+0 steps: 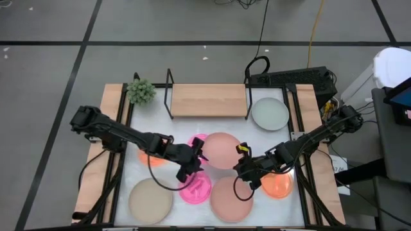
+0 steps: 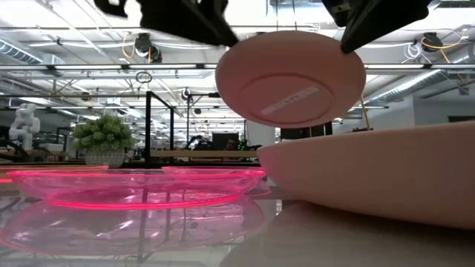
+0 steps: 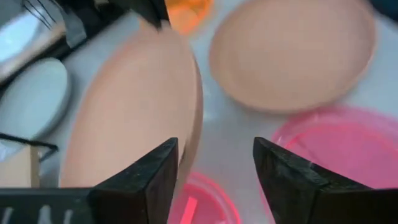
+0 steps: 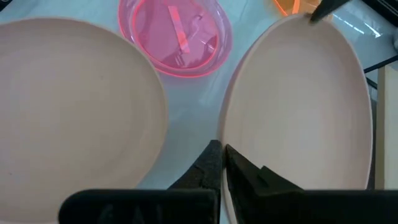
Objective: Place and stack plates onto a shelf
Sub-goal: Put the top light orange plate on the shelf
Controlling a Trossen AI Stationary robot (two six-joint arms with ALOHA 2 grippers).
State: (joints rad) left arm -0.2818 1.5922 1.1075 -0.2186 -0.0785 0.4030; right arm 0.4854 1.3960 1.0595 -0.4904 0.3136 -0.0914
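On shelf [image 1: 209, 99] — no plates

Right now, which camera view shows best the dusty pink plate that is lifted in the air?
The low view: the lifted plate clearly hangs above the table, underside visible. The high view shows it between both arms. The right wrist view shows its rim in the right tool.

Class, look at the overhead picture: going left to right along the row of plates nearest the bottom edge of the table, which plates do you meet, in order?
Beige plate → hot pink translucent plate → dusty pink plate → orange translucent plate.
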